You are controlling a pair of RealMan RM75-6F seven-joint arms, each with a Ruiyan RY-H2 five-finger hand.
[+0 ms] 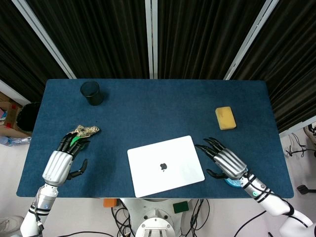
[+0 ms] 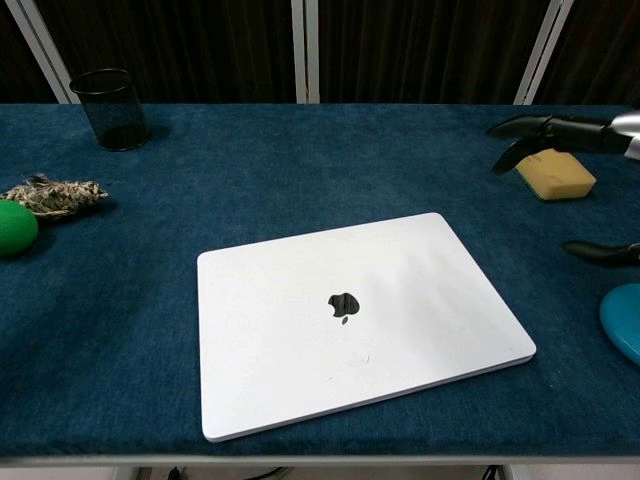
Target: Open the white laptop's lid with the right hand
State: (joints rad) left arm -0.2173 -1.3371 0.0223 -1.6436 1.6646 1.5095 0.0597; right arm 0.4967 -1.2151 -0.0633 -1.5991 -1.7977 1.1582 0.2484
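Closed white laptop [image 1: 165, 166] beside open right hand [image 1: 226, 161]

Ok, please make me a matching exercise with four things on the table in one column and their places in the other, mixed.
Things:
1. white laptop
2. black mesh cup
3. yellow sponge
4. right robot hand

Places:
A. far left corner of the blue table
B. just right of the laptop, not touching it
C. near middle of the table, lid closed
D. right side, beyond the right robot hand

Pairs: 1-C, 2-A, 3-D, 4-B
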